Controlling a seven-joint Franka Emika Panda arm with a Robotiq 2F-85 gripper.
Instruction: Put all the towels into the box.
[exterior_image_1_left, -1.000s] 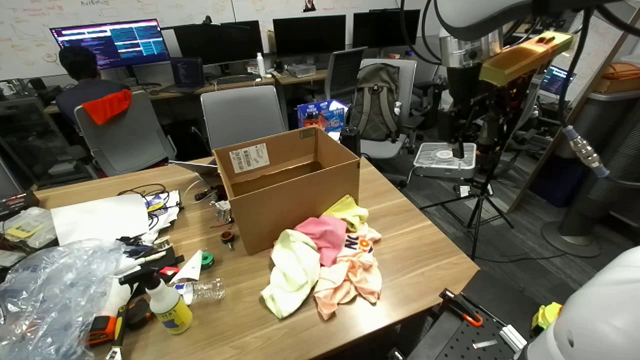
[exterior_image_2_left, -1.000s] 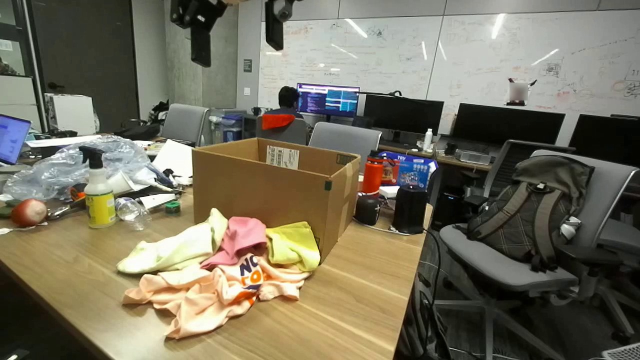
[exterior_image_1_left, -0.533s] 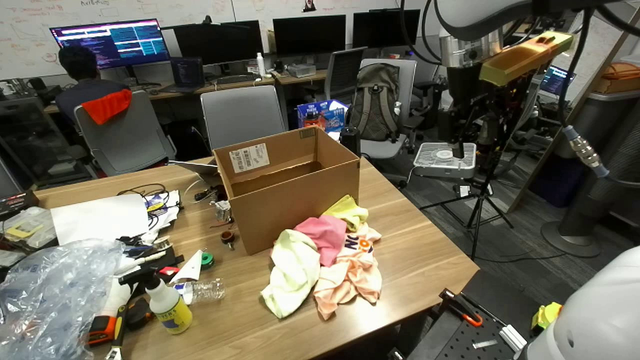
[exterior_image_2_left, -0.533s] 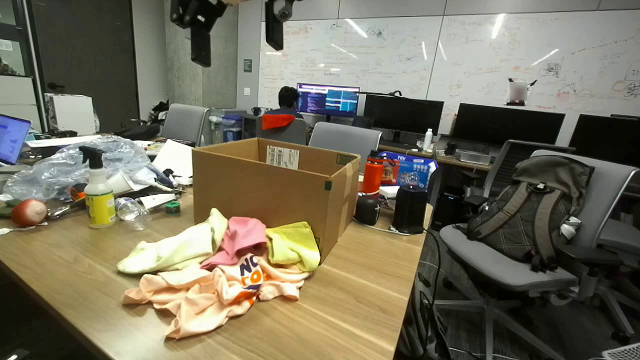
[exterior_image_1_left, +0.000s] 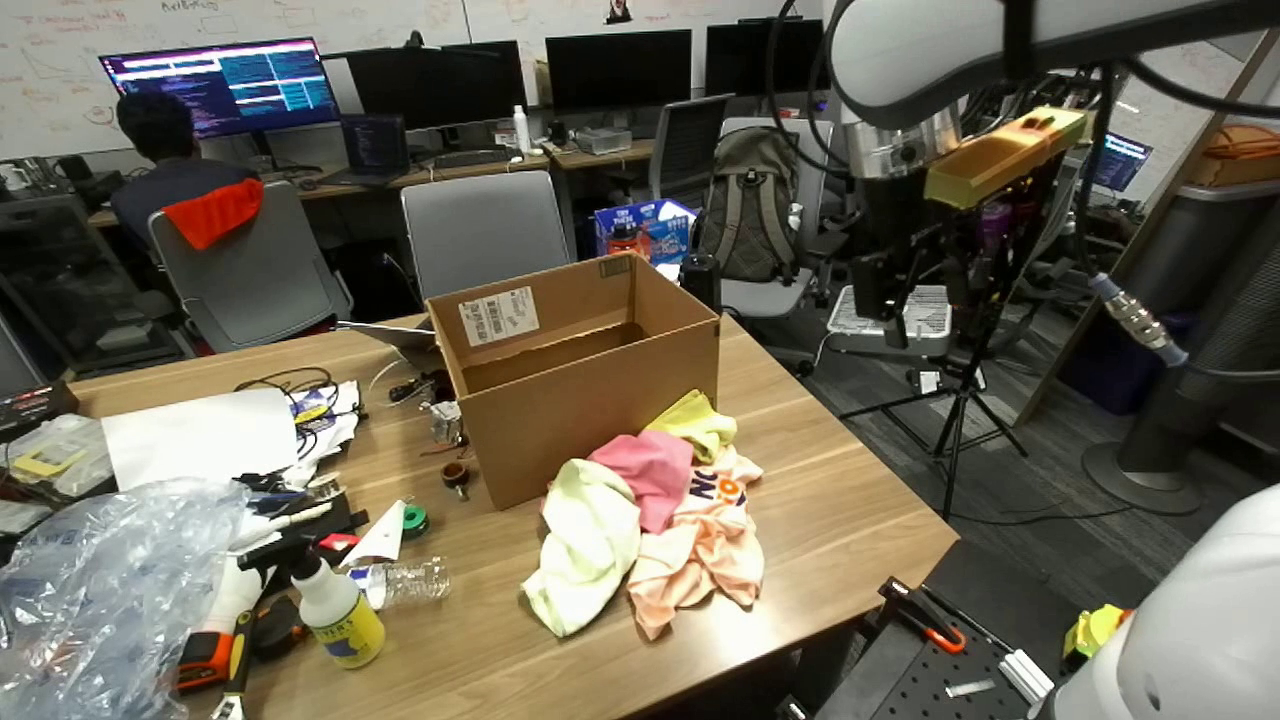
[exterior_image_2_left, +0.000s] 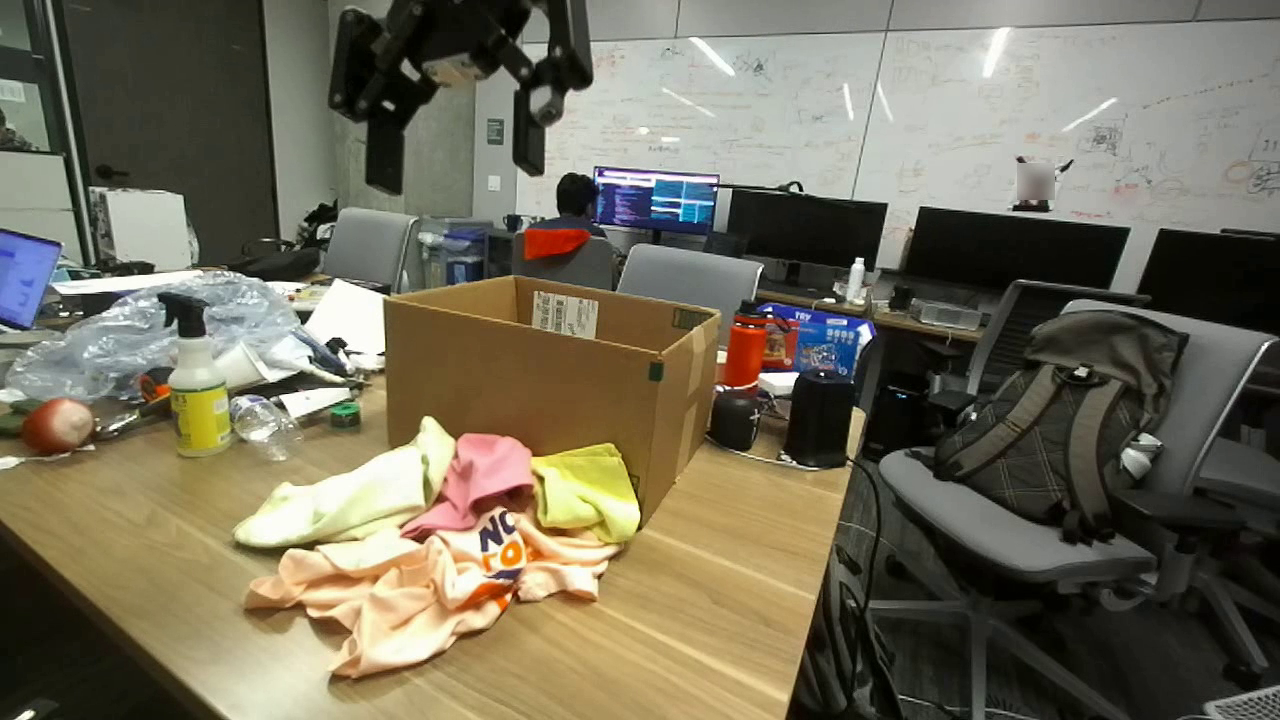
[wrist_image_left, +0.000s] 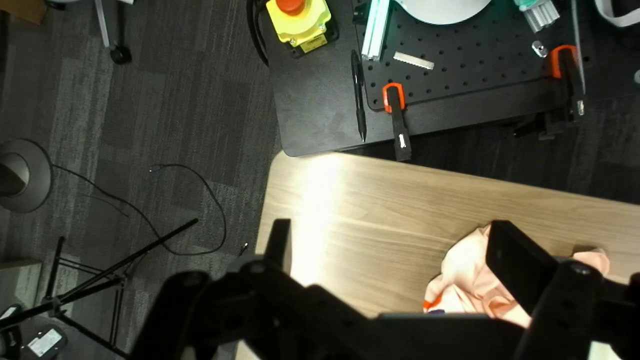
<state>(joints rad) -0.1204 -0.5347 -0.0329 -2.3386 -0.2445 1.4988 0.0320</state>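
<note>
An open cardboard box (exterior_image_1_left: 590, 410) stands on the wooden table; it also shows in an exterior view (exterior_image_2_left: 520, 375). Several towels lie heaped against its near side: pale yellow-green (exterior_image_1_left: 585, 545) (exterior_image_2_left: 350, 495), pink (exterior_image_1_left: 650, 475) (exterior_image_2_left: 490, 470), bright yellow (exterior_image_1_left: 697, 427) (exterior_image_2_left: 588, 490) and peach with printed letters (exterior_image_1_left: 700, 560) (exterior_image_2_left: 410, 595). The wrist view shows part of the peach towel (wrist_image_left: 462, 262) beside and below one finger. The box floor is partly hidden; I see no towel inside. My gripper (exterior_image_2_left: 457, 150) (wrist_image_left: 390, 245) is open and empty, high above the table and apart from the towels.
A spray bottle (exterior_image_1_left: 340, 615), plastic bottle (exterior_image_1_left: 410, 580) and clear plastic wrap (exterior_image_1_left: 110, 590) lie left of the towels. A black speaker (exterior_image_2_left: 822, 420) and red bottle (exterior_image_2_left: 745, 350) stand beside the box. A black pegboard stand (wrist_image_left: 320, 110) adjoins the table edge.
In the last half second my gripper has come lower in both exterior views and shifted left. It stays open. The towels and the box have not moved.
</note>
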